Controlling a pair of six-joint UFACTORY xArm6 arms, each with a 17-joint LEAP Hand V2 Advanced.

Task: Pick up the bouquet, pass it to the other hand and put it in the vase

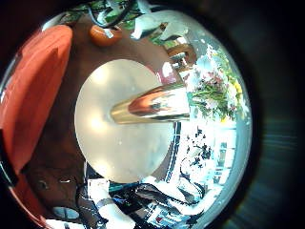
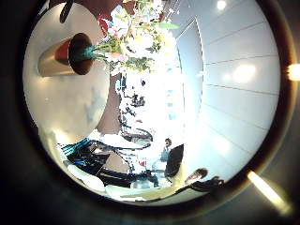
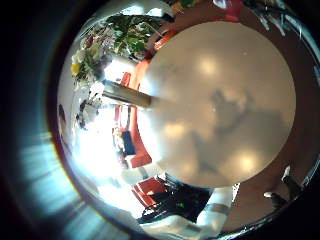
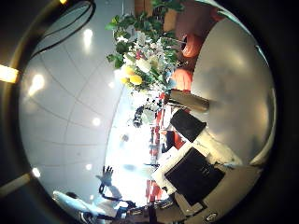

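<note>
On round pale table (image 1: 114, 143), flowers (image 2: 136, 37) fill metallic vase (image 1: 152, 103); hands' state unclear.

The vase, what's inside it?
The bouquet is in the gold vase, which stands on the round table. Flowers and leaves stick out of its mouth. The stems down inside are hidden by the vase wall.

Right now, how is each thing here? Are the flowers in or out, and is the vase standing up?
bouquet: in the vase, stems down its mouth, flowers sticking out, no hand on it.
vase: standing on the table, holding the bouquet.
table: carrying the vase near its edge.
</note>
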